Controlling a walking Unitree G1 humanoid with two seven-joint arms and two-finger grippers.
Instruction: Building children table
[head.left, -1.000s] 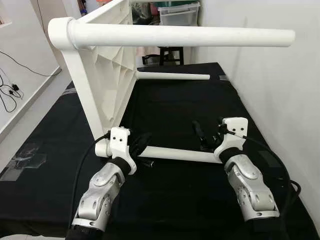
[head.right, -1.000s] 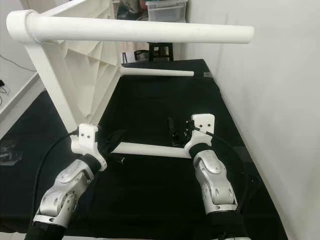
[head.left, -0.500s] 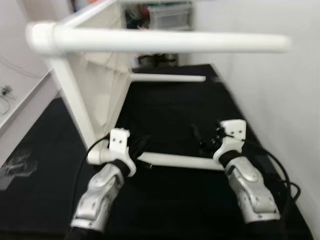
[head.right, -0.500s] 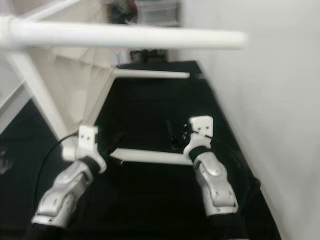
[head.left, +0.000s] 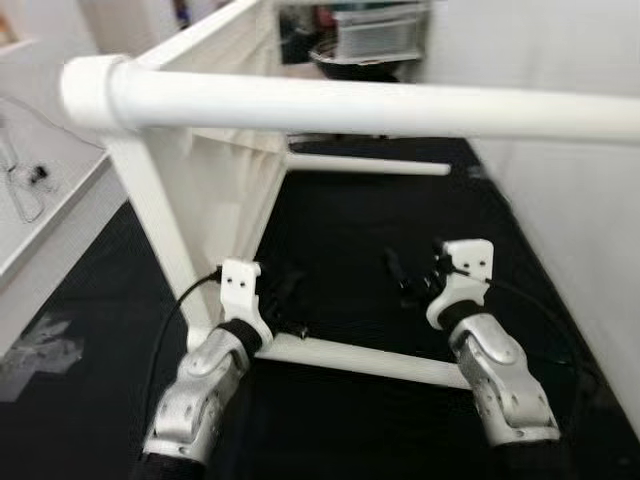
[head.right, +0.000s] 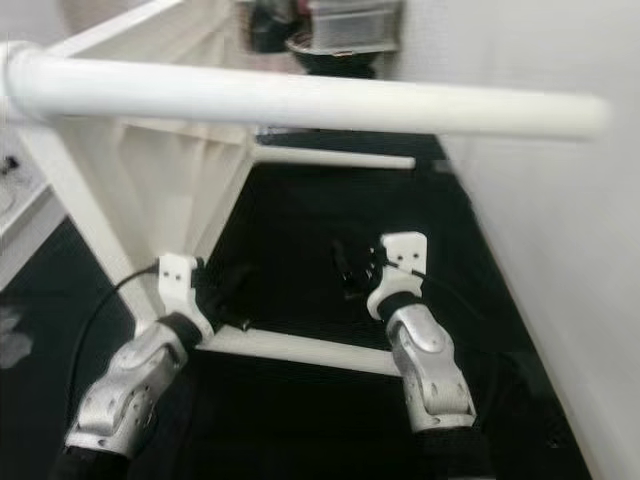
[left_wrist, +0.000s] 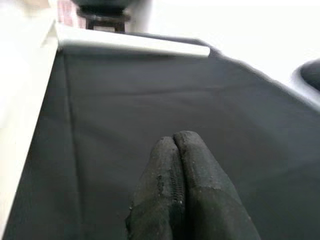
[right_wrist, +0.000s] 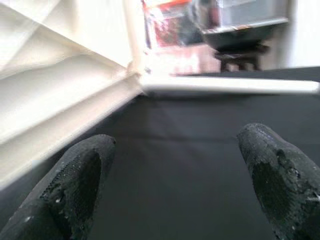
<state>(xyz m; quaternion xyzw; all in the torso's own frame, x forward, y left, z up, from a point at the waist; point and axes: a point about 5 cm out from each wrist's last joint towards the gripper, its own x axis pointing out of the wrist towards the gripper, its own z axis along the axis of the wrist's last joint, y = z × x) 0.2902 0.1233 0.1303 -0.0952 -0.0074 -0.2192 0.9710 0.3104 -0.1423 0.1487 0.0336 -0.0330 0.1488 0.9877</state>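
Note:
A white children's table (head.left: 215, 190) lies on its side on a black cloth (head.left: 350, 230), its ribbed underside facing right. One leg (head.left: 380, 105) runs across high in front of me. A far leg (head.left: 365, 165) lies at the back, and a near leg (head.left: 350, 358) rests on the cloth under both wrists. My left gripper (head.left: 285, 300) is shut with nothing in it (left_wrist: 174, 142), just right of the tabletop's lower corner. My right gripper (head.left: 412, 278) stands open (right_wrist: 175, 140) above the cloth, past the near leg, facing the far leg (right_wrist: 230, 86).
A white wall (head.left: 590, 200) runs close along the cloth's right edge. A dark stool with a plastic box (head.left: 375, 40) stands behind the table. Pale floor with cables (head.left: 30, 180) lies to the left.
The camera has moved closer and the picture is blurred. The near leg now sits lower in view, under the wrists, with both grippers reaching beyond it.

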